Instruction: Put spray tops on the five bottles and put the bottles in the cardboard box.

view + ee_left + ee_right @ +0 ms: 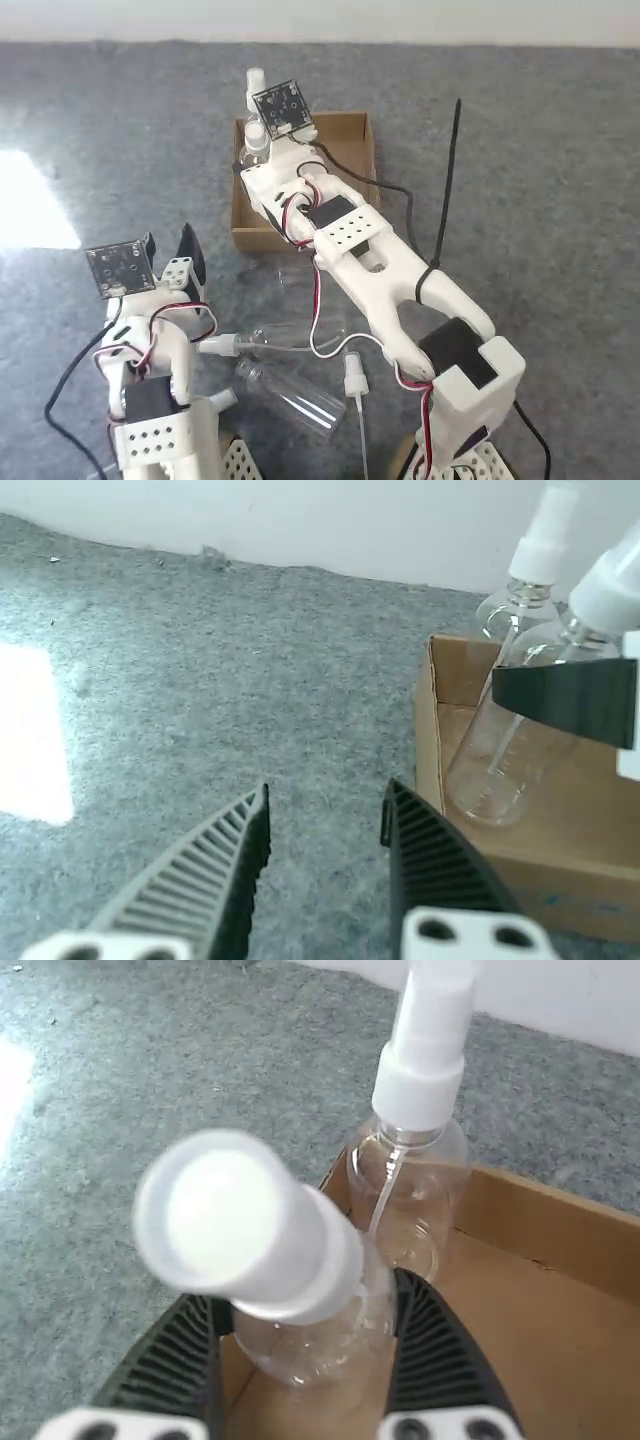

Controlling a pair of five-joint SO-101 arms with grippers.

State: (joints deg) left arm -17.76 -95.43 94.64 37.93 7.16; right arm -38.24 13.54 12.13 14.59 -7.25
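My right gripper (305, 1320) is shut on a clear bottle (300, 1340) with a white spray top (245, 1225), held upright over the far-left corner of the cardboard box (540, 1250). Another topped bottle (410, 1180) stands in that corner just beyond it. From above, the held bottle (257, 140) and the standing bottle (255, 85) are at the box's (355, 140) left wall. My left gripper (168, 242) stands open and holds nothing, above the table left of the box. In the left wrist view its fingers (215, 875) point past the box (440, 720) and both bottles (500, 750).
On the grey table between the arms lie a topped bottle (275, 340), an uncapped bottle (295, 398) and a loose spray top (355, 378) with its tube. A faint clear bottle (295, 275) lies just in front of the box. A black cable tie (448, 190) sticks up beside the right arm.
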